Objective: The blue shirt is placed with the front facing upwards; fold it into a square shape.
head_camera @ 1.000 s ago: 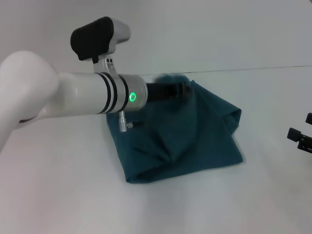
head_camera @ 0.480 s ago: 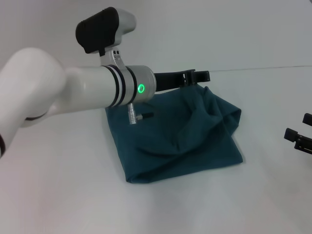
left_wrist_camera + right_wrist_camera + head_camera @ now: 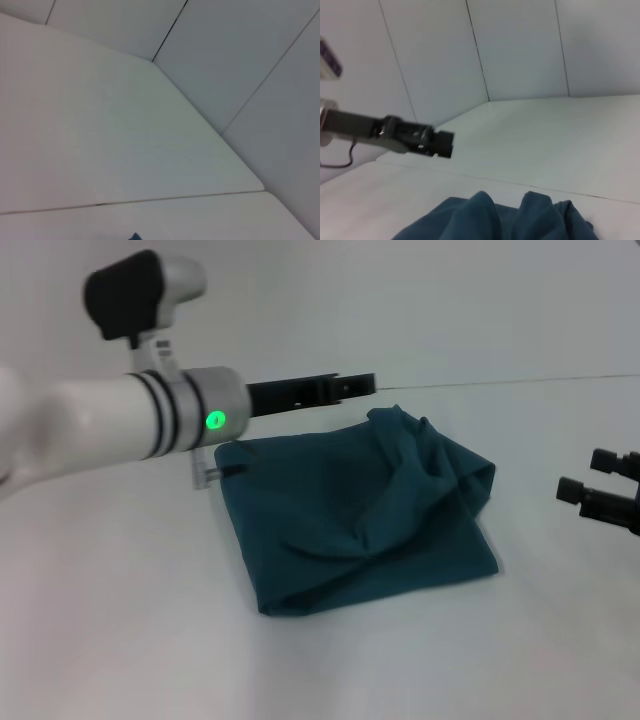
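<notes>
Tabletop [image 3: 120, 640] is white, plain and matte, meeting pale panelled walls [image 3: 520, 50] with dark vertical seams. Blue shirt [image 3: 360, 520] lies on it as a rough folded bundle, rumpled and bunched high along its far right corner, lettering not visible. Left gripper [image 3: 345, 386] is raised above the shirt's far edge, clear of the cloth and holding nothing; whether its jaws are open or closed cannot be told. Right gripper [image 3: 600, 495] sits well apart to the shirt's right, off the cloth; its jaws are open.
</notes>
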Motion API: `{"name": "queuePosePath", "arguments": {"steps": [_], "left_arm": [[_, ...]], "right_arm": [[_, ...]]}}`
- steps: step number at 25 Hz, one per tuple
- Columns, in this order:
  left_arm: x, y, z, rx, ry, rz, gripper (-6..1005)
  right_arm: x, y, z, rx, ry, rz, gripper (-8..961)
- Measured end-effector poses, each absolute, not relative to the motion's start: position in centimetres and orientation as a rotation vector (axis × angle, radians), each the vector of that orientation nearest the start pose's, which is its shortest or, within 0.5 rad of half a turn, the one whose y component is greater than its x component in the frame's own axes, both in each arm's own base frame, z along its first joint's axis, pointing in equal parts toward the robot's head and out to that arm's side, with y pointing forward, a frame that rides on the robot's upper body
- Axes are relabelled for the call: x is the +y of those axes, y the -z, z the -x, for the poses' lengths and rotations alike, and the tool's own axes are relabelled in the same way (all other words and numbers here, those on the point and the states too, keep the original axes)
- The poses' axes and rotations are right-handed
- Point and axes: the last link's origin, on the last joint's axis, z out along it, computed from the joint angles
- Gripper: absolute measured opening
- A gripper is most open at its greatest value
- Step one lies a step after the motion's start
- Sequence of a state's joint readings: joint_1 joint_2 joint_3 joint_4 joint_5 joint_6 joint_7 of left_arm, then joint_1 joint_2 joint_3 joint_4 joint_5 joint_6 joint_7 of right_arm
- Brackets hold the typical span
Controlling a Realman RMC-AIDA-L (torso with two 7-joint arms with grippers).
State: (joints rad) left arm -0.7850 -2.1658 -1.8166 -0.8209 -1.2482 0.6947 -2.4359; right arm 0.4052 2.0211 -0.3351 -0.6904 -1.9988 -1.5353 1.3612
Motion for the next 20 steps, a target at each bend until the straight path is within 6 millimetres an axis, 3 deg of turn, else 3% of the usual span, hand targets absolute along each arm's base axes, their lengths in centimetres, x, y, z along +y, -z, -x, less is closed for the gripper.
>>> {"name": "queuePosePath", "arguments": {"steps": [10,15,20], "left_arm": [[41.8,3.2,15.9,-1.191,0.728,2.422,781],[40.6,2.4,17.8,-1.201,0.757,2.430,781],[40.0,2.2,18.8,-1.196,0.753,2.431,781]], "right_arm": [[34.8,-9.9,-29.5,0.920,-0.674,2.330,883],[37.5,-10.6,-26.0,1.035,-0.589,2.356,883],[40.4,-10.1,-22.3,1.126,-0.485,2.369,882]]}}
